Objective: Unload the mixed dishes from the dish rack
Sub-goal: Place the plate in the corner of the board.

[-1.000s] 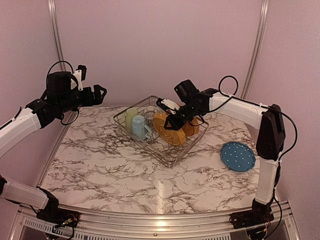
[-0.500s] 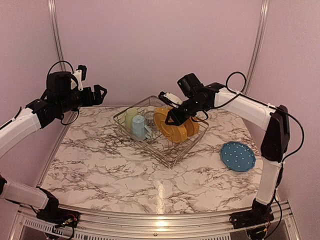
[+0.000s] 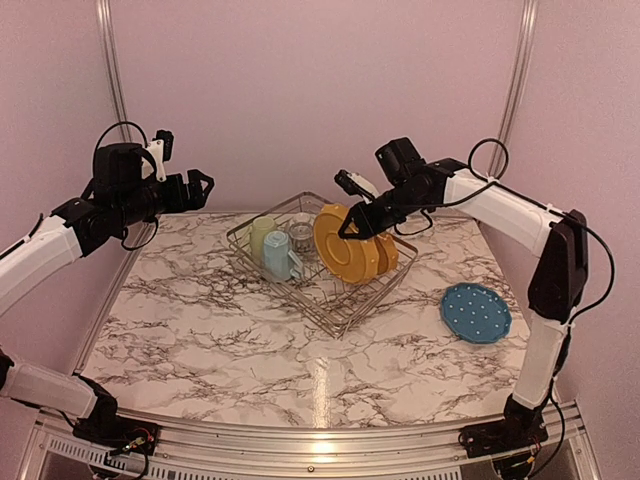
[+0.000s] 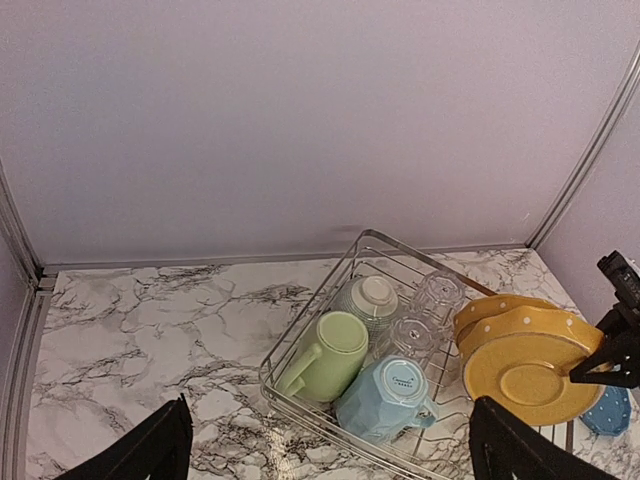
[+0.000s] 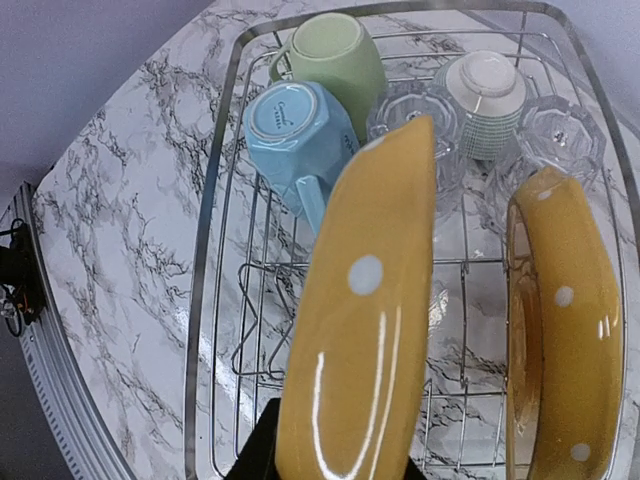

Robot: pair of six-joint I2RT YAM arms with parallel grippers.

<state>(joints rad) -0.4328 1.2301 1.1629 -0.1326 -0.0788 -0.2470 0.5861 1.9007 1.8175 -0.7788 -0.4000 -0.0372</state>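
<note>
Right gripper (image 3: 346, 230) pinches the upper rim of a yellow plate (image 3: 345, 250), held on edge over the right part of the dish rack (image 3: 290, 290), just beside the second yellow plate (image 3: 387, 256). Left gripper (image 3: 204, 185) is spread wide and holds nothing, raised left of the rack. Blue plate (image 3: 476, 312) lies flat on the table (image 3: 250, 350), right of the rack

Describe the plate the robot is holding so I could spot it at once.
On the marble table stands a wire rack. At its right end two yellow dotted plates stand on edge. The held plate is the one nearer the blue mug, pinched at its rim by the right tool and higher than the other plate.
</note>
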